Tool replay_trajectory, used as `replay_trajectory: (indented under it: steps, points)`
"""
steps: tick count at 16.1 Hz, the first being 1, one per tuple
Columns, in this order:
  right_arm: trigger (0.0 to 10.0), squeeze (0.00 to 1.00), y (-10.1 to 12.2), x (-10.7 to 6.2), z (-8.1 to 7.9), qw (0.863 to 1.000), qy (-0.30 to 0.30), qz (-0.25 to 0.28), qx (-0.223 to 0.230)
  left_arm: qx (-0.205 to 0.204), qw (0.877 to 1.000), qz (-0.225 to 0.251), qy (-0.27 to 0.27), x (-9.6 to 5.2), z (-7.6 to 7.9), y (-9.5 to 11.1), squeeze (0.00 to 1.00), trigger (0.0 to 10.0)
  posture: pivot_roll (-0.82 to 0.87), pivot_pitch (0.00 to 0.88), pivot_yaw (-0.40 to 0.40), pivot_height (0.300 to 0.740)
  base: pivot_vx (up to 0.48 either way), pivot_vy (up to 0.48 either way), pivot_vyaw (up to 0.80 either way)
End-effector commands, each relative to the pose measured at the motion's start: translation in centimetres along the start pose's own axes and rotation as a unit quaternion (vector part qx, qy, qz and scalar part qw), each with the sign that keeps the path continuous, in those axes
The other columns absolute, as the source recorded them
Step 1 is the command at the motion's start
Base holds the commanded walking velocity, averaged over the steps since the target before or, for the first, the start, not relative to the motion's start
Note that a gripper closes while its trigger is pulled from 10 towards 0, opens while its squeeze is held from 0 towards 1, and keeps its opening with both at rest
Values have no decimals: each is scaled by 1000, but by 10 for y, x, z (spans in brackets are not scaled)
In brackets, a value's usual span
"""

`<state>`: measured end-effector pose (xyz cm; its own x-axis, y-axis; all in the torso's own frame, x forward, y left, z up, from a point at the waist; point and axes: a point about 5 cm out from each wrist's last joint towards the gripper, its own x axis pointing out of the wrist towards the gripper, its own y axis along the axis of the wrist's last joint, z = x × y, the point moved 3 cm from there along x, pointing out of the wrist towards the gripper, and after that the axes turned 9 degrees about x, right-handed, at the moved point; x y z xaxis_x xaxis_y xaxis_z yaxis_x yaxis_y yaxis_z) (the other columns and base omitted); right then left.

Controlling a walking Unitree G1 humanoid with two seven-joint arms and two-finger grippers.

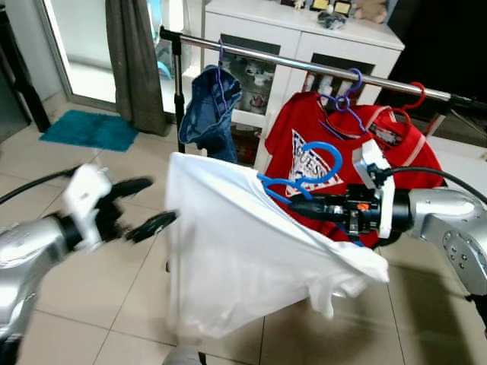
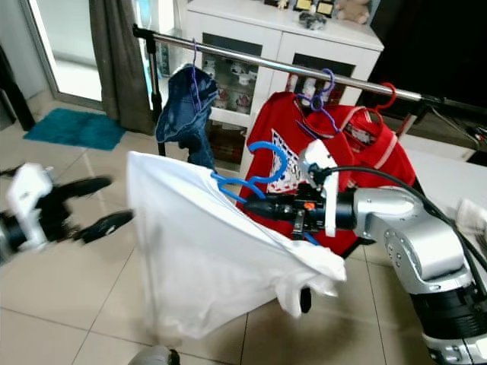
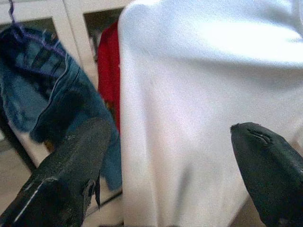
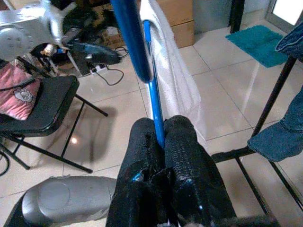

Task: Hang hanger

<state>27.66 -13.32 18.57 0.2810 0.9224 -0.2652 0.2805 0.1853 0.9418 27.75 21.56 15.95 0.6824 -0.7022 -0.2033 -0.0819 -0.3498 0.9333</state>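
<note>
Silver metal clothes rail [image 1: 304,67] bearing blue denim garment [image 1: 209,110] and two red shirts [image 1: 319,152] on hangers, beyond the fingers.

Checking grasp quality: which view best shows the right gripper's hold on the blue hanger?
Right wrist view: the right gripper shows both fingers pinched shut on the blue hanger bar. Both eye views show the hold side-on, with the hook clear but the white shirt hiding part of the bar. The left wrist view shows shirt, no blue hanger.

Right gripper [image 1: 298,206] clamped tight, arm extended; left gripper [image 1: 152,204] spread wide.
</note>
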Motion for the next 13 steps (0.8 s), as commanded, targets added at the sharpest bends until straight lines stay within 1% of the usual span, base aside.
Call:
replay_trajectory:
  steps: [1,2,3,5,6,7,8,11,13]
  points:
    - [10000,0,11,-2,-5,1000,11,13,-23,2,1000,-5,7,5,-3,-4,0,10000,134,0,-84,740,0,0,0]
    - [10000,0,10,-1,-5,1000,13,13,-23,-1,1000,1,8,10,-5,-5,0,3882,129,0,-76,740,0,0,0]
    - [10000,0,10,-1,-5,1000,11,13,-24,-6,1000,11,3,16,-2,-3,0,0,126,0,-72,740,0,0,0]
    - [10000,0,10,-1,-4,1000,9,13,-24,-11,1000,17,-2,21,1,-2,0,0,123,0,-67,740,0,0,0]
    - [10000,0,10,-2,-4,1000,8,15,-24,-12,1000,20,-3,26,6,-3,0,0,121,0,-65,740,0,0,0]
    - [10000,0,11,-2,-4,1000,6,15,-23,-13,1000,26,-4,30,15,-3,0,0,120,0,-64,740,0,0,0]
    - [10000,0,10,-2,-4,1000,6,16,-23,-16,1000,27,3,32,18,-5,0,0,122,0,-66,740,0,0,0]
    - [10000,0,10,0,-4,1000,8,16,-21,-13,999,30,29,32,20,-6,0,0,126,0,-73,740,0,0,0]
    - [10000,0,10,2,-4,1000,10,16,-20,1,998,26,53,33,21,-8,0,0,130,0,-77,740,0,0,0]
